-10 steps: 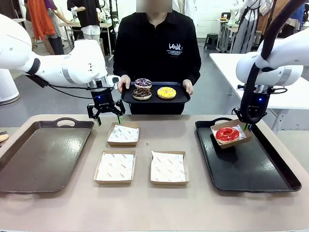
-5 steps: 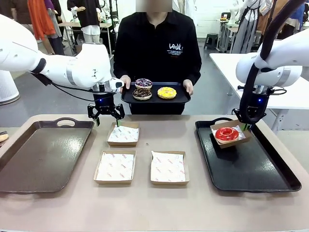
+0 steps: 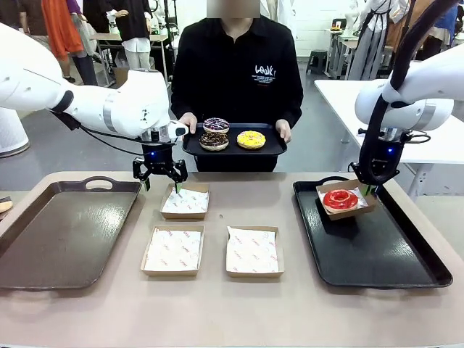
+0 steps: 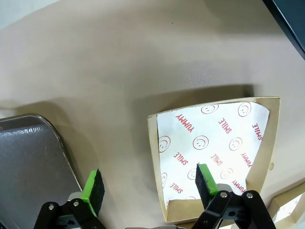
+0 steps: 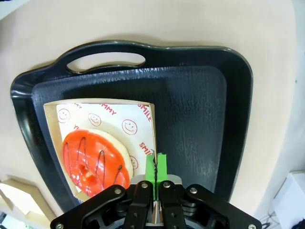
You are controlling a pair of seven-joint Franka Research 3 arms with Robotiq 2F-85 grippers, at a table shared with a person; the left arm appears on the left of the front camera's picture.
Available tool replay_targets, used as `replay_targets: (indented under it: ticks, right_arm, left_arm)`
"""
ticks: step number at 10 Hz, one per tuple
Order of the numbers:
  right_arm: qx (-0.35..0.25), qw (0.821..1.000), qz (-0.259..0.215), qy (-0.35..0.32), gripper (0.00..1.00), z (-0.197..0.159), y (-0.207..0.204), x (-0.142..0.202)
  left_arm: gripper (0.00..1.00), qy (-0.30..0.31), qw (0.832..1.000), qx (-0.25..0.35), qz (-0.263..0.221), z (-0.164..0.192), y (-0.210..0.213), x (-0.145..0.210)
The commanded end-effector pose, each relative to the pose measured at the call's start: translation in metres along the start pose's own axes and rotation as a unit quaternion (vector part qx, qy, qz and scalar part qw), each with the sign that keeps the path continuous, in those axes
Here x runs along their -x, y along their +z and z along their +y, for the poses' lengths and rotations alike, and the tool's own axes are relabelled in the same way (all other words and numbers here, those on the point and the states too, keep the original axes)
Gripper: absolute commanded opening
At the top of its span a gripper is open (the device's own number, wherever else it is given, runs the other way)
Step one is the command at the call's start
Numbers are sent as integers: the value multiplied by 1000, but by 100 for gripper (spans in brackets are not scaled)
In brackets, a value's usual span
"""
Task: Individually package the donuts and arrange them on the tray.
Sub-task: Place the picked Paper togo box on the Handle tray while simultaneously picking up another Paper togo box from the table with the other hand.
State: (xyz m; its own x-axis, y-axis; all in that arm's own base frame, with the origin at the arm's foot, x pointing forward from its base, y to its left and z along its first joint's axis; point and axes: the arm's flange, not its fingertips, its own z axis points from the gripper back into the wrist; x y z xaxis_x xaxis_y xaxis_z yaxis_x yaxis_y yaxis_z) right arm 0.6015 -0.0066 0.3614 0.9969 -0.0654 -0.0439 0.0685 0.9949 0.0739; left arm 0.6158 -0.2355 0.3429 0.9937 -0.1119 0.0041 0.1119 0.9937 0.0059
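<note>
A red donut (image 3: 340, 199) (image 5: 95, 162) lies in a paper-lined cardboard box (image 3: 348, 210) (image 5: 109, 114) at the far end of the right black tray (image 3: 377, 250) (image 5: 190, 109). My right gripper (image 3: 370, 190) (image 5: 155, 167) is shut on that box's side wall. Across the table a person holds a small black tray (image 3: 233, 149) carrying a purple donut (image 3: 215, 125) behind a chocolate one (image 3: 213, 141), with a yellow one (image 3: 251, 139) beside them. My left gripper (image 3: 159, 177) (image 4: 151, 188) hangs open above the table, just left of an empty box (image 3: 185, 201) (image 4: 214, 152).
Two more empty lined boxes (image 3: 172, 249) (image 3: 253, 251) sit mid-table. A large dark tray (image 3: 61, 232) (image 4: 28, 162) lies at the left. The person's hands grip both ends of the small tray.
My left arm has come down a little. The box with the red donut has stayed still in my right gripper.
</note>
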Motion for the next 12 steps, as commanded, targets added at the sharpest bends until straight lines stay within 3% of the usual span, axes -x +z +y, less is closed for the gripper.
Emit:
replay_targets:
  ticks: [1,8,9,10,11,12]
  right_arm:
    - [-17,1000,2,-13,1,-1,0,-12]
    - [-7,1000,-6,-16,1,4,-1,-17]
    - [-12,1000,-4,-13,61,4,-1,-17]
    - [-13,1000,-6,-13,61,4,-1,-16]
    - [-14,1000,-6,-14,100,4,-2,-16]
    - [-15,1000,-6,-15,66,4,-1,-16]
  left_arm:
    - [100,6,1000,-24,-14,0,-5,2]
    - [100,-16,1000,-10,-8,-1,-13,0]
    - [100,-20,1000,3,-10,-2,-13,1]
    - [45,-16,1000,4,-8,-2,-13,1]
    - [45,-15,1000,6,-7,-2,-13,2]
    - [0,-14,1000,6,-4,-2,-14,2]
